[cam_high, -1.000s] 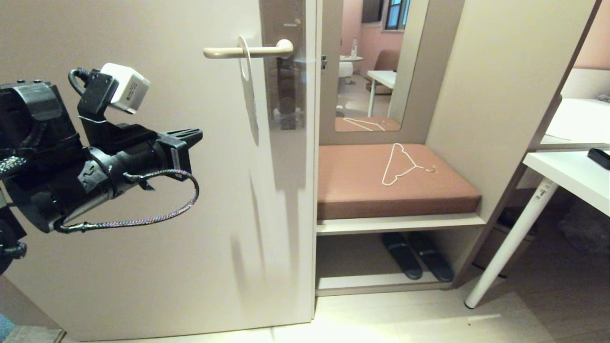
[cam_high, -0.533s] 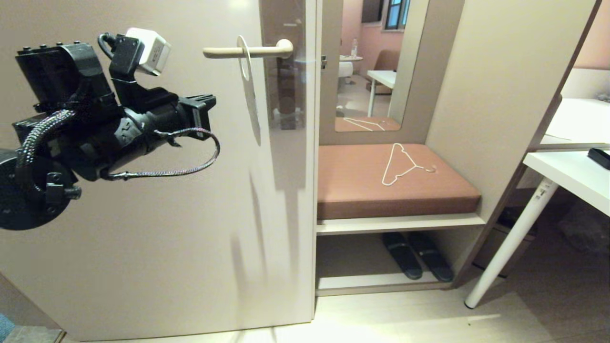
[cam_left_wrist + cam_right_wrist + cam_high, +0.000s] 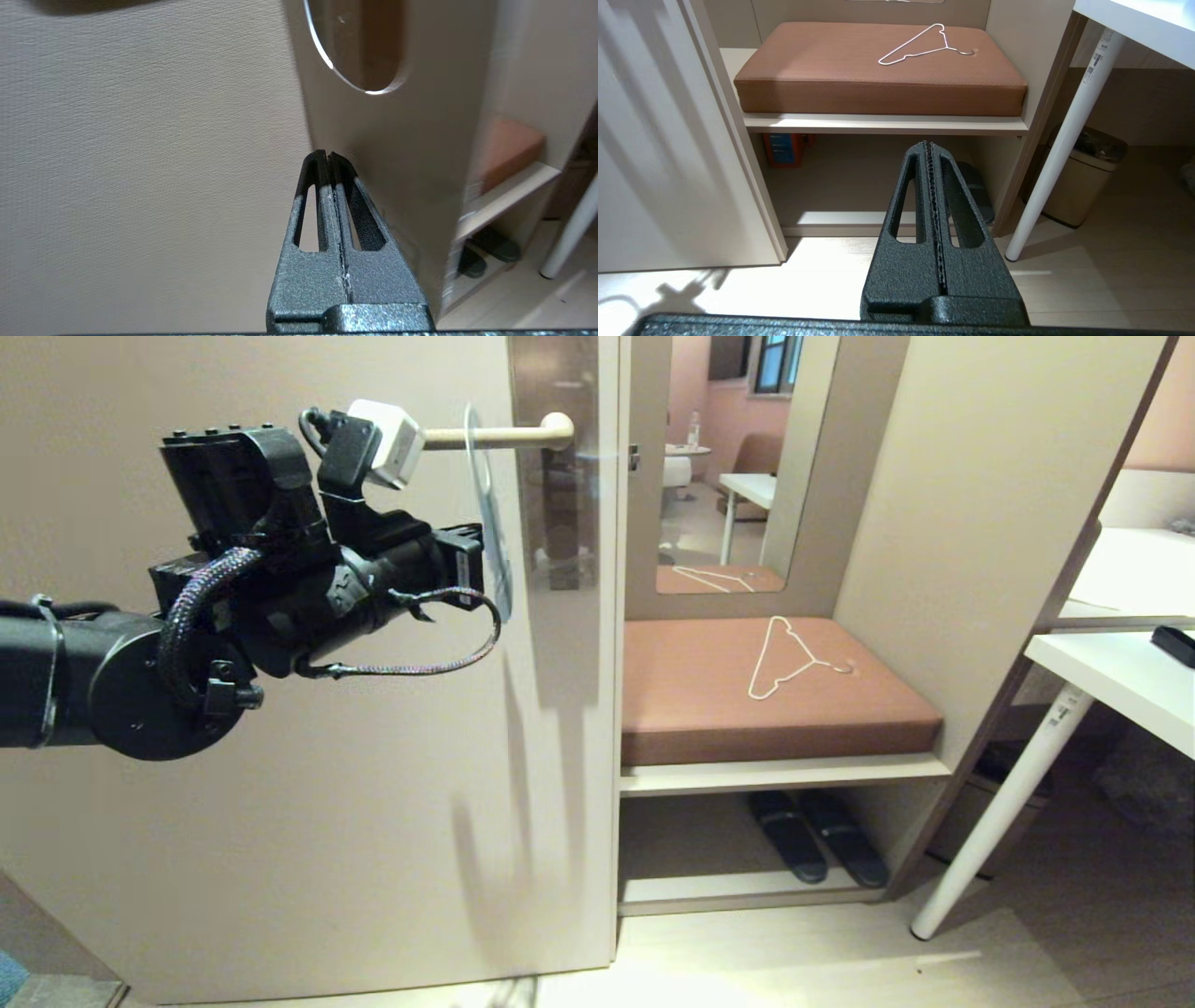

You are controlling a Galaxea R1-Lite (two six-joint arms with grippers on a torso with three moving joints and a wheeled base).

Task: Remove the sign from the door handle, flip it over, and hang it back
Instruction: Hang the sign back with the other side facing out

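A: Beige door (image 3: 280, 821) fills the near side, with a bench alcove and a white desk (image 3: 1120, 681) beyond it. Where is the left gripper (image 3: 471, 565)?

B: Level, pointing across the door face, its jaws pressed together on nothing. The wrist view shows the two fingers (image 3: 322, 186) touching along their length.

A: And the sign (image 3: 492, 537)?

B: Just ahead of the fingertips and a little above them, seen edge-on. It hangs by its hole from the door handle (image 3: 504, 432), which sits higher than the gripper. The grey backplate (image 3: 551, 476) is just past it.

A: Further right?

B: A brown cushion (image 3: 775, 709) with a white wire hanger (image 3: 789, 658) lying on it, well apart from the gripper. The right gripper (image 3: 930, 149) hangs low, aimed at the shelf under that cushion, also clenched and empty.

A: What could go wrong?

B: With the jaws closed, I'd judge the tip may simply push the thin sign, swinging it or sliding it along the handle. If they open late, one finger could catch the edge and twist it, or scrape the door.
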